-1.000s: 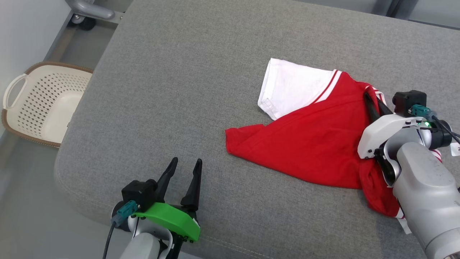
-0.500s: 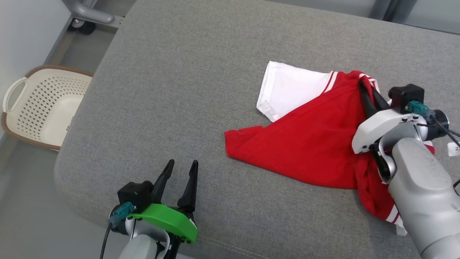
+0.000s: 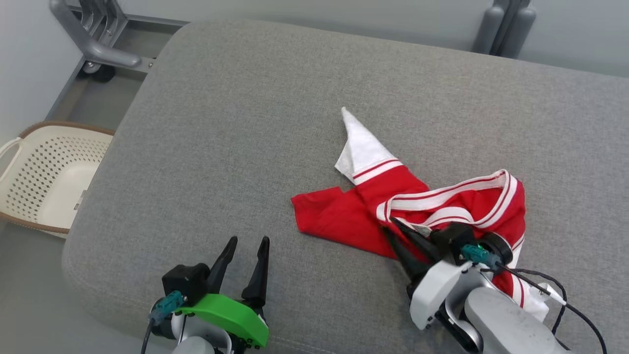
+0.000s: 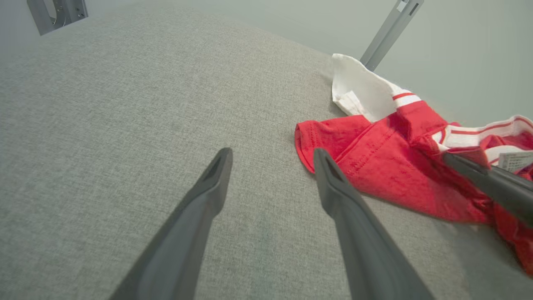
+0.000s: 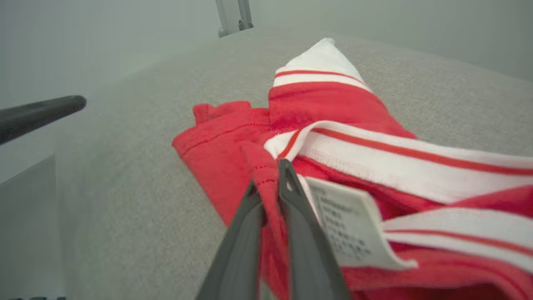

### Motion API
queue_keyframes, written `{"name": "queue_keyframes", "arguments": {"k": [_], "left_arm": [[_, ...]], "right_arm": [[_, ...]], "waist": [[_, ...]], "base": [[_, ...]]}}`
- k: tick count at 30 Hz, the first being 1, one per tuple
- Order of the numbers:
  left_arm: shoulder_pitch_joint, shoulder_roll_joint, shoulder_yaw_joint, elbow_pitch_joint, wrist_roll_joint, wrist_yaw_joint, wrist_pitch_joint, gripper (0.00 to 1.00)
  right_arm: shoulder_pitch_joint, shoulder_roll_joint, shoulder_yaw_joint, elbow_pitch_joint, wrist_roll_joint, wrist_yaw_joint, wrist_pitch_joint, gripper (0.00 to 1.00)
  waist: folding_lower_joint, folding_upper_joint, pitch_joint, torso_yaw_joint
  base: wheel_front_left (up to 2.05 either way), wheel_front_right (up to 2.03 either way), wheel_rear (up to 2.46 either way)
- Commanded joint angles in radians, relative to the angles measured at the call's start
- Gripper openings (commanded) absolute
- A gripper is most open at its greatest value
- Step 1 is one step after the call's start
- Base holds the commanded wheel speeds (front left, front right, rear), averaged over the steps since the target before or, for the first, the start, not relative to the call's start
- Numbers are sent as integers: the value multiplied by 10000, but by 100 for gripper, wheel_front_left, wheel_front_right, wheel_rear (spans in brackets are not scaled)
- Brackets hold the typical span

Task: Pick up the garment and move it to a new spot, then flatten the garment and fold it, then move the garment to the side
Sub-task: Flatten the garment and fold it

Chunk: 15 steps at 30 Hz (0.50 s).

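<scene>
Garment: the red and white garment (image 3: 344, 216) lies bunched up on the grey pad (image 3: 245, 123), a bit right of the middle and toward the near edge.
White sleeve: the white sleeve (image 3: 361, 142) sticks out toward the far edge.
Right gripper: the right gripper (image 5: 270, 175) has its two fingers squeezed together on a fold of red cloth at the garment's near side.
Tag: a white tag (image 5: 349, 225) sits just beside those fingers.
Left gripper: the left gripper (image 3: 249, 241) has its fingers spread wide and holds nothing. It is by the near edge, apart from the garment's red corner.
Open room: the left half and the far part of the pad are bare.
Edges: the pad's corners are round. Past the left edge, a cream basket (image 3: 49, 167) sits on the floor, and a grey metal frame (image 3: 93, 44) stands by the far left corner.
</scene>
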Motion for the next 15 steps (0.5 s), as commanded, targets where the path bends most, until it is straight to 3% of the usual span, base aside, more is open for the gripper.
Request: {"name": "queue_keyframes", "arguments": {"k": [1, 9, 15], "left_arm": [[208, 18, 34, 26, -5, -32, -3, 100], [488, 16, 116, 72, 83, -33, -3, 100], [504, 18, -111, 26, -91, -33, -3, 100]], "right_arm": [[136, -217, 71, -156, 246, -15, -32, 100], [612, -948, -508, -1537, 1016, -15, -31, 100], [388, -1105, -931, -1566, 841, -14, -31, 100]], "waist": [[0, 0, -239, -191], [0, 0, -544, -434], [0, 0, -571, -283]], "base": [[0, 0, 0], [0, 0, 0], [0, 0, 0]]}}
